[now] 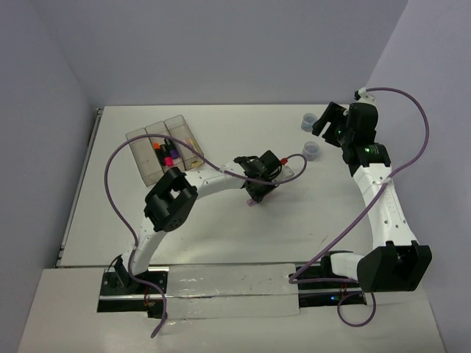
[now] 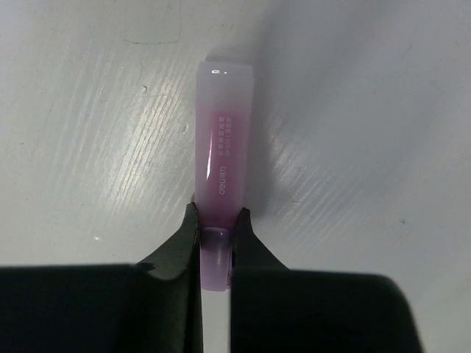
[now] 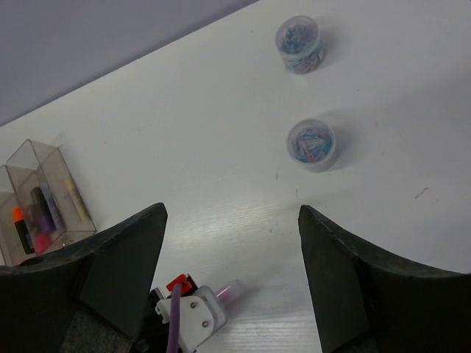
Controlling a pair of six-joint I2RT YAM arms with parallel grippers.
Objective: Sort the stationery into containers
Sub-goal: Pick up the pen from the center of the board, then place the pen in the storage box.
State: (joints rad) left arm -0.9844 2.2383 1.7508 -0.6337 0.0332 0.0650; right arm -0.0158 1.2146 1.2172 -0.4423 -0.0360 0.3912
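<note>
My left gripper is shut on the capped end of a lilac marker, held low over the white table; both show mid-table in the top view. Three joined clear bins stand at the back left and hold orange, purple and pink-red markers and a yellow stick. My right gripper is open and empty above the table at the back right. Two small round clear tubs of coloured paper clips stand beyond it. The lilac marker's tip shows below its fingers.
The grey walls meet behind the table's far edge. The left arm stretches from the near left across the middle of the table. Purple cables loop over both arms. The bins also show at the left edge of the right wrist view.
</note>
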